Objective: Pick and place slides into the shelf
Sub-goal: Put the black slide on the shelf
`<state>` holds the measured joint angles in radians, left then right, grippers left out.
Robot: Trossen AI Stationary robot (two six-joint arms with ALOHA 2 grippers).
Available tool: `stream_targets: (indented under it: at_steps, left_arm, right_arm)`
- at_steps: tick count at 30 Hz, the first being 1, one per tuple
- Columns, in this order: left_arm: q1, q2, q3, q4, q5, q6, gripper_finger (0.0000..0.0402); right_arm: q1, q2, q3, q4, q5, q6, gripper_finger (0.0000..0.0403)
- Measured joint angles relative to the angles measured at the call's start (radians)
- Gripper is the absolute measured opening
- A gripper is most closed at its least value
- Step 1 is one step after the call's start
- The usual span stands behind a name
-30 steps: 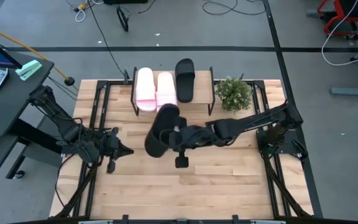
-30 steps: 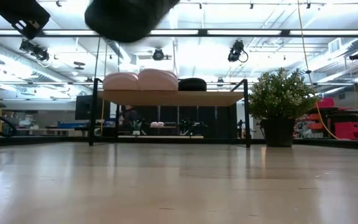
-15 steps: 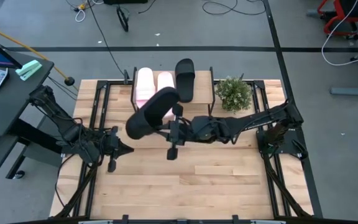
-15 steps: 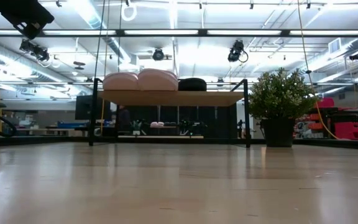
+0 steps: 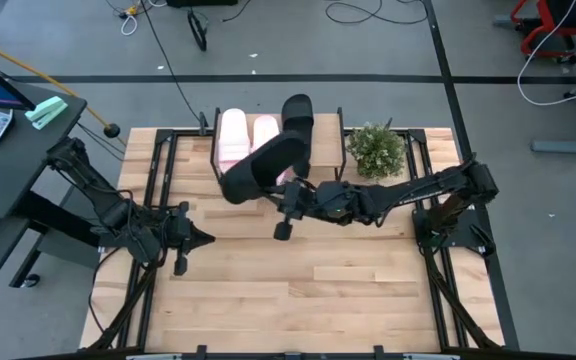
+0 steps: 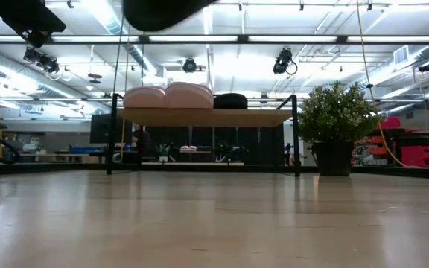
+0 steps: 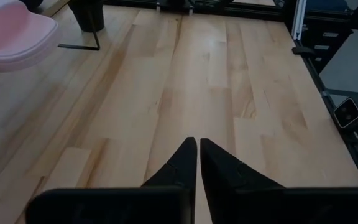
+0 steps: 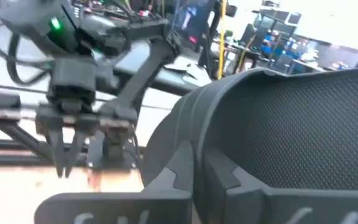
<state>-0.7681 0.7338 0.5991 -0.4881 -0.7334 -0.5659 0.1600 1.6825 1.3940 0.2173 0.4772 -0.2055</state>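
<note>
The right gripper [image 5: 286, 193] is reaching across the middle of the wooden surface [image 5: 298, 290], its fingers [image 8: 222, 177] closed on a black slide [image 5: 263, 165] and holding it in the air, tilted, just in front of the shelf [image 5: 340, 150]. In the low view this slide [image 6: 162, 11] is showing only as a dark shape at the top edge, well above the shelf's plank [image 6: 207, 116]. In the right wrist view the slide's textured sole [image 8: 291, 124] is filling the right part of the picture.

On the shelf, two pink slides [image 5: 233, 135] are lying side by side at its left end, and the second black slide [image 5: 298, 125] is lying just beside them, toward the plant [image 5: 376, 150]. The held slide is overlapping the pink ones from above in the high view. In the low view the pink slides [image 6: 166, 96] and the black one [image 6: 230, 101] are resting on the plank.

The left gripper [image 5: 203, 240] is waiting over the left part of the surface, well apart from the shelf, its fingers [image 7: 182, 165] nearly together with nothing between them. The potted plant [image 6: 337, 119] is standing on the surface just beside the shelf's right end.
</note>
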Motion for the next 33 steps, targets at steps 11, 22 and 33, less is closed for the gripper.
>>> stream_targets:
  at_steps: [11,22,33]
  left_arm:
    - [0.000,0.007,0.000,-0.001,-0.126,-0.005,0.0022]
    - [0.001,0.012,0.000,0.120,-0.416,0.039,0.0026]
    - [0.018,0.066,0.000,0.499,-0.691,0.355,0.0017]
  right_arm:
    - [0.047,-0.243,-0.534,0.723,0.018,0.026,0.0009]
    - [0.046,-0.130,-0.719,1.349,-0.060,0.092,0.0009]
    - [0.042,0.047,-0.438,1.348,-0.098,0.019,0.0009]
